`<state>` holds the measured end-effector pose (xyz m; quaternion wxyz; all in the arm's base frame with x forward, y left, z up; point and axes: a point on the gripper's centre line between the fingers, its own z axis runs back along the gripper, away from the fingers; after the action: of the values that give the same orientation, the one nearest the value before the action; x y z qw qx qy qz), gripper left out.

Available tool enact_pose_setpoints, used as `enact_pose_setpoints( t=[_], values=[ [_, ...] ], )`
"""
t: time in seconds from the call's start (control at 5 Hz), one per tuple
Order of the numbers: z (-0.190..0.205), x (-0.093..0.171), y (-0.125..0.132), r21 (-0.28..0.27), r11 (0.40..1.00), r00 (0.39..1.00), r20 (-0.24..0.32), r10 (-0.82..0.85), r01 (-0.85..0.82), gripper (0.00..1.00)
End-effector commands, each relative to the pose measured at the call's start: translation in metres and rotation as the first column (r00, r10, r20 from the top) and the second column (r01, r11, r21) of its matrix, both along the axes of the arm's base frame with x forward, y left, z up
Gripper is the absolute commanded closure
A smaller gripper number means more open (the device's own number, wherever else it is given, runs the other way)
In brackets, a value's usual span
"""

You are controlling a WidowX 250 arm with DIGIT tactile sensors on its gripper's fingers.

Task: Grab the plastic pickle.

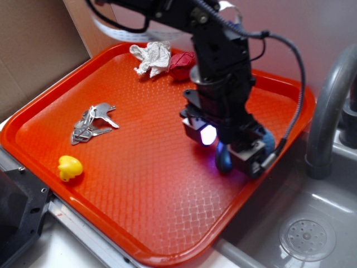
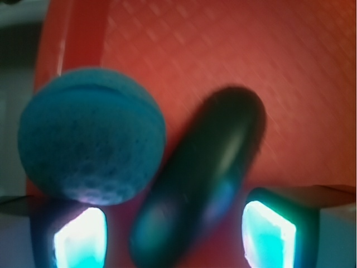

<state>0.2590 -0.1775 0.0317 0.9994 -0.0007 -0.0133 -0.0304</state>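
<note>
The plastic pickle [image 2: 206,178] is a dark grey-green oblong lying slantwise on the red tray [image 2: 279,67], its near end between my two glowing fingers [image 2: 268,231]. My gripper [image 2: 175,234] is open, with gaps between the pads and the pickle on both sides. A textured blue ball [image 2: 92,137] lies right against the pickle's left side, just ahead of the left finger. In the exterior view my gripper [image 1: 226,153] is low over the tray's right edge; the pickle [image 1: 224,162] and the ball [image 1: 269,142] peek out beside it.
On the tray [image 1: 139,184] lie a yellow rubber duck [image 1: 70,167], a bunch of metal keys [image 1: 92,123], a crumpled white paper [image 1: 152,57] and a red object [image 1: 182,64]. A sink with a grey tap [image 1: 329,111] is at the right.
</note>
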Motion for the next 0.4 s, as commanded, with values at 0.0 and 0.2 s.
enact_pose_setpoints(
  t=[0.0,0.2],
  values=[
    [-0.0190,-0.0153,0.0329,0.019,0.997,0.996,-0.052,0.077,-0.076,0.19],
    [-0.0142,-0.0235,0.0353,0.027,0.999,0.998,-0.048,0.044,-0.043,1.00]
  ],
)
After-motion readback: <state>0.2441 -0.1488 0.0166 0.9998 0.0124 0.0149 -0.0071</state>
